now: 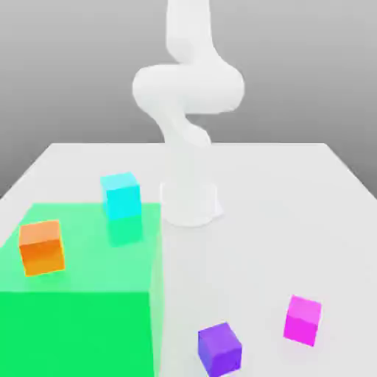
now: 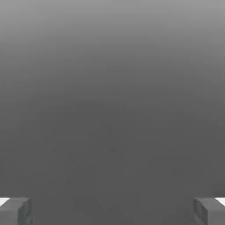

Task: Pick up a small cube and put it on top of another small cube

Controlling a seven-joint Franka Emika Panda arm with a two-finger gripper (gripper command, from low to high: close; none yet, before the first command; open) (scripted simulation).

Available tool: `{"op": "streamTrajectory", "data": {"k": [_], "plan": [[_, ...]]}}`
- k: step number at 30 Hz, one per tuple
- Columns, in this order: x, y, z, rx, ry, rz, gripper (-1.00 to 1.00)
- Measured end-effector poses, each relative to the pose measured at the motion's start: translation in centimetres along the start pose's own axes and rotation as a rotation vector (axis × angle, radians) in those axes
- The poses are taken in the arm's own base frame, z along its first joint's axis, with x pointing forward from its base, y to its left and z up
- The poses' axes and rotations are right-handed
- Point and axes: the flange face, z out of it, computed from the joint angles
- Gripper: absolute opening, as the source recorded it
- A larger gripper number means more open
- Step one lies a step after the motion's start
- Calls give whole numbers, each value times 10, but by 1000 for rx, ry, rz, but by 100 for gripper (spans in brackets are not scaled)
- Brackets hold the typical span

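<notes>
Four small cubes were in view, and none of them was stacked on another. The cyan cube [image 1: 121,194] stood at the far edge of the top of a big green block [image 1: 81,294] that stood on the near corner of the desk on the exterior view's left. The orange cube [image 1: 42,247] stood on the same green block, nearer to the camera and further to the exterior view's left, well apart from the cyan one. The purple cube [image 1: 219,348] stood on the bare white surface at the near edge, and the magenta cube [image 1: 302,319] stood near it, towards the exterior view's right, without touching it.

The white arm [image 1: 188,88] rose from its round base [image 1: 190,202], which stood on the desk just beside the far corner of the green block. The arm bent high above the base, far from all the cubes.

In the hand view, the jaws of the gripper [image 2: 112,211] were spread wide. One grey fingertip [image 2: 15,211] stood at each side, and between them was only plain grey background. They were holding nothing.
</notes>
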Motion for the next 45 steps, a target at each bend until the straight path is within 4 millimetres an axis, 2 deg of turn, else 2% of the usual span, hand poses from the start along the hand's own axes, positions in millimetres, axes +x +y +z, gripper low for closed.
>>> {"op": "streamTrajectory", "data": {"k": [7,11,15,21,25,29,30,31,38,43,45], "plan": [[-25,14,141,-163,-130,307,0],[-51,34,214,-276,-170,473,0],[-83,63,280,-402,-185,634,0],[-141,121,362,-603,-154,859,0],[-180,168,405,-732,-98,993,0],[-204,198,443,-757,-84,1017,0],[-209,205,452,-758,-84,1018,0],[-212,209,457,-758,-84,1019,-100],[-212,209,457,-755,-84,1019,-100],[-190,179,417,-753,-85,1015,-100],[-173,158,402,-719,-110,954,-100]]}}
